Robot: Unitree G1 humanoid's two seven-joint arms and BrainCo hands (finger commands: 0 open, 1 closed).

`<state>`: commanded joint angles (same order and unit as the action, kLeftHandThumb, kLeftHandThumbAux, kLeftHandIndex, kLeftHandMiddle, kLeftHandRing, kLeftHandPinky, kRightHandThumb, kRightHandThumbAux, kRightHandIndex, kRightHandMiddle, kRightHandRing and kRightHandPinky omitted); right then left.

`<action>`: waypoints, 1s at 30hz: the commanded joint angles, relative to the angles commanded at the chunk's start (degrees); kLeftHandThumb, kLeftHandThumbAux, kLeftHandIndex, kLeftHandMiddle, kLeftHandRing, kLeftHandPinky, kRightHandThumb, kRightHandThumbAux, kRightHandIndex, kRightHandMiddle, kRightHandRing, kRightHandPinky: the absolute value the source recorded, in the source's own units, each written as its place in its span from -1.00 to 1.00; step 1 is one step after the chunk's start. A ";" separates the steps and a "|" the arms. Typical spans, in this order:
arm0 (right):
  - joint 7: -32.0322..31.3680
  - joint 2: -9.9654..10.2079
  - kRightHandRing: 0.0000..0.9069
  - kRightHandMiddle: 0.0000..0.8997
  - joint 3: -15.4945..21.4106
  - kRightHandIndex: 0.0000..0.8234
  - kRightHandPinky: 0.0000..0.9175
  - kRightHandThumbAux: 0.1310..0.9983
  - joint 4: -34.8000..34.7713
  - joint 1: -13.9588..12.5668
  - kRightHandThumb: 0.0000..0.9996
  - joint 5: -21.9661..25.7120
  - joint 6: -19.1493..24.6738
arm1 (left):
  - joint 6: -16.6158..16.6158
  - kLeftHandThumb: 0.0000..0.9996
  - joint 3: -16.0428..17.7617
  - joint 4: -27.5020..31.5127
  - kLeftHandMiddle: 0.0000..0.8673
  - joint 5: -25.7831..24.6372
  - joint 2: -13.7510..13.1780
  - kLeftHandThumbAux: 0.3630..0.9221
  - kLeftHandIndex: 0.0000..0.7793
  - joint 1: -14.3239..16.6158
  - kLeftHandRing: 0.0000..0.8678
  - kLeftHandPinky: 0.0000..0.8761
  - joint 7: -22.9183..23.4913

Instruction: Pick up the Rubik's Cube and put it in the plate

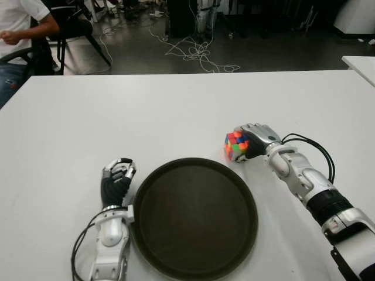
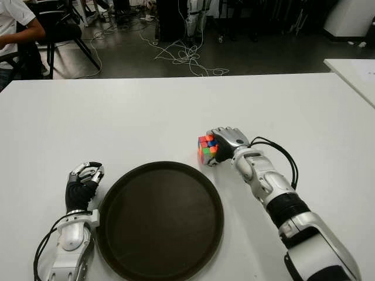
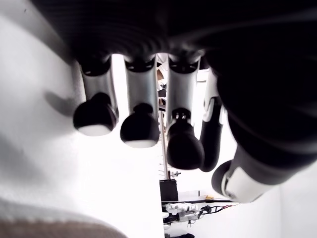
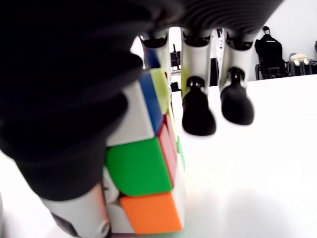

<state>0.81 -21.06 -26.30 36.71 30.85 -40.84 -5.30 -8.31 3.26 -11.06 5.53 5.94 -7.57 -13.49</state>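
Rubik's Cube (image 4: 143, 163) showed left of centre in the right wrist view, sat on the white table (image 1: 176, 111), pinched by right hand (image 1: 253, 140) thumb and index. Eye views showed it just outside the plate (image 1: 193, 216). Left hand (image 1: 116, 178) curled empty, left of plate.

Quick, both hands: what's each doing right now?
Left hand: curled shut, holding nothing, left of the plate.
Right hand: closed on the Rubik's Cube.
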 joint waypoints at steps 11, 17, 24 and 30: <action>-1.02 0.09 0.71 0.69 1.06 0.51 0.69 0.66 -1.54 -0.82 -0.59 1.12 0.46 | 0.20 0.42 -0.10 -0.24 0.89 0.09 -0.45 0.22 0.14 0.19 0.94 0.91 0.50; -1.25 0.31 0.74 0.72 1.92 0.53 0.70 0.67 -2.08 -1.29 -0.54 2.04 0.81 | 0.12 0.42 0.05 -0.36 0.89 -0.13 -0.26 0.22 0.14 0.20 0.94 0.91 0.62; 0.50 1.16 0.74 0.73 4.30 0.52 0.70 0.67 -3.99 -2.40 -0.59 3.34 2.11 | 0.68 0.42 0.53 -0.23 0.88 -0.77 -0.02 0.22 0.14 0.39 0.93 0.91 0.67; -0.20 -0.11 0.81 0.80 14.52 0.67 0.77 0.69 -15.29 -7.10 -0.65 12.48 3.10 | 1.54 0.42 0.96 -0.04 0.88 -1.65 0.21 0.22 0.14 0.73 0.94 0.92 0.64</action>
<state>0.61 -21.18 -11.77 21.42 23.75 -28.36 -2.20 -6.76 4.21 -11.09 3.88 6.15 -6.85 -12.85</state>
